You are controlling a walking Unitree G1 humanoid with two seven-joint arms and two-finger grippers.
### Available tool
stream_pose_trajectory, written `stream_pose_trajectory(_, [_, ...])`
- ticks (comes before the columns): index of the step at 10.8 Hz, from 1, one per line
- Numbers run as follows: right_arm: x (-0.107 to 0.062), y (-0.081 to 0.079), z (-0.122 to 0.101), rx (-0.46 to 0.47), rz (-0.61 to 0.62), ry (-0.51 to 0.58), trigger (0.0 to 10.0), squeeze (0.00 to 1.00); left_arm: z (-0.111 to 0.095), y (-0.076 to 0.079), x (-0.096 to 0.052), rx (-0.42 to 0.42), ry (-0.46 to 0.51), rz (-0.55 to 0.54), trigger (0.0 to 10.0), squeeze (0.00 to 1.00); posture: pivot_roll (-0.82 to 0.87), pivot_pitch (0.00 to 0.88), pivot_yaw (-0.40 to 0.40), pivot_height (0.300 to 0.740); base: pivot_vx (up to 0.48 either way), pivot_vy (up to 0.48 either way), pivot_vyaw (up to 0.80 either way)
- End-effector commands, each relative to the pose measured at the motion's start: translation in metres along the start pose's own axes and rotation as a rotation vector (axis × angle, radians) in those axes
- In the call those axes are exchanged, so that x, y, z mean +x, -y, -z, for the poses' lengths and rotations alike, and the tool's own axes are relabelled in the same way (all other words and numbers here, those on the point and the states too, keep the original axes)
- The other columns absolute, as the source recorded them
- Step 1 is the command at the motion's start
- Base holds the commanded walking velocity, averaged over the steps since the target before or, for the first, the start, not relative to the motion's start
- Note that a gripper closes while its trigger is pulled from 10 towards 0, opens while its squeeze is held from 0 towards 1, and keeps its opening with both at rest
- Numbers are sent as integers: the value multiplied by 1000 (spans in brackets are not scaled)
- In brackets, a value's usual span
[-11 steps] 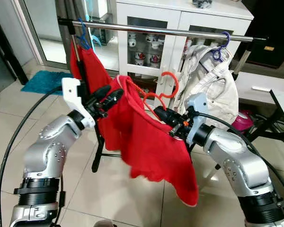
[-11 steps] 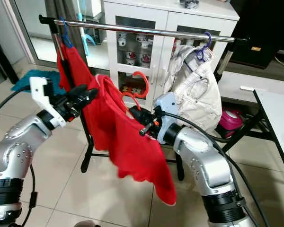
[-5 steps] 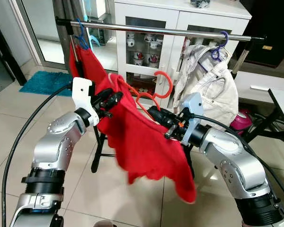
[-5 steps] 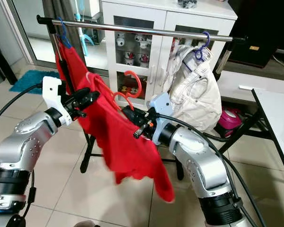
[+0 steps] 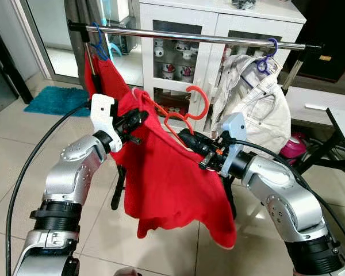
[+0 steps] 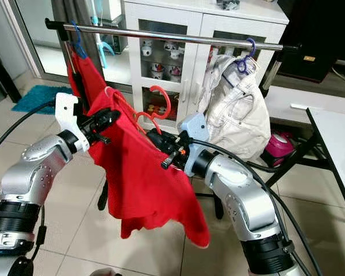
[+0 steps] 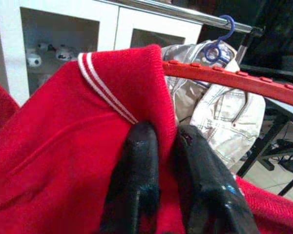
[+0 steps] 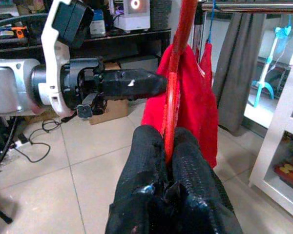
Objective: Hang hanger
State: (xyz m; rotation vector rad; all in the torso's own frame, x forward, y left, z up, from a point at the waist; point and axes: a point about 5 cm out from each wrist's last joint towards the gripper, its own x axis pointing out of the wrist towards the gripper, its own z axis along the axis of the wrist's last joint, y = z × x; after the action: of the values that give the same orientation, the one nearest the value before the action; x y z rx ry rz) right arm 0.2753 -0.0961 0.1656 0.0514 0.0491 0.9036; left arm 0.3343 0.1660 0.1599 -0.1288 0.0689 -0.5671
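A red shirt [image 5: 172, 184] hangs on a red plastic hanger [image 5: 187, 112], held up in front of a metal clothes rail [image 5: 190, 37]. My left gripper [image 5: 137, 119] is shut on the shirt's collar [image 7: 115, 105], which has white stripes. At the hanger's other shoulder, my right gripper [image 5: 187, 138] is shut on the hanger's red arm [image 8: 176, 83]. The hanger's hook [image 5: 198, 100] points up, below the rail and apart from it. The shirt's hem droops toward the floor.
Another red garment [image 5: 103, 75] hangs on a blue hanger at the rail's left end, and a beige jacket [image 5: 256, 103] on a blue hanger at its right end. Behind stands a white glass-door cabinet [image 5: 218, 29]. A teal mat [image 5: 54, 99] lies on the tiled floor.
My left gripper has drawn the collar a little lower, and the shirt now hangs straighter and longer below the hanger. The right gripper has barely moved.
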Motion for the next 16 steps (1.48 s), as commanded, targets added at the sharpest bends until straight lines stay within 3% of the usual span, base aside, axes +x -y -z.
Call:
stream_pose_trajectory(1, [-1, -5, -11, -24, -25, 55, 10000, 0, -5, 2, 4, 27, 11, 16, 0, 0, 46, 0, -2, 740, 0, 0, 0])
stream_pose_trajectory(5, [0, -2, -7, -23, -5, 27, 10000, 0, -11, 6, 7, 64, 31, 51, 0, 0, 46, 0, 0, 740, 0, 0, 0])
stream_pose_trajectory(8, [1, -3, 0, -24, 1, -16, 10000, 0, -13, 25, 8, 188, 1, 193, 0, 0, 46, 0, 1, 740, 0, 0, 0])
stream_pose_trajectory(11, [0, -4, 5, -23, 5, -43, 10000, 0, -13, 32, 8, 262, -20, 218, 0, 0, 42, 0, 5, 740, 0, 0, 0])
stream_pose_trajectory(12, [0, -3, 6, -22, 12, -50, 10000, 0, -12, 28, 7, 286, -40, 181, 0, 0, 42, 0, 6, 740, 0, 0, 0])
stream_pose_trajectory(13, [0, -3, 6, -15, 13, -50, 10000, 0, -9, 15, 5, 306, -61, 62, 8784, 0, 42, 0, 6, 740, 0, 0, 0])
stream_pose_trajectory(14, [1, -3, 7, -10, 19, -51, 10000, 0, -11, 15, 2, 256, -37, 98, 10000, 1000, 44, 0, 2, 740, 0, 0, 0])
stream_pose_trajectory(16, [2, 3, 11, 5, 74, -62, 10000, 0, -12, 19, -4, 236, -23, 131, 10000, 1000, 37, 0, 6, 740, 0, 0, 0])
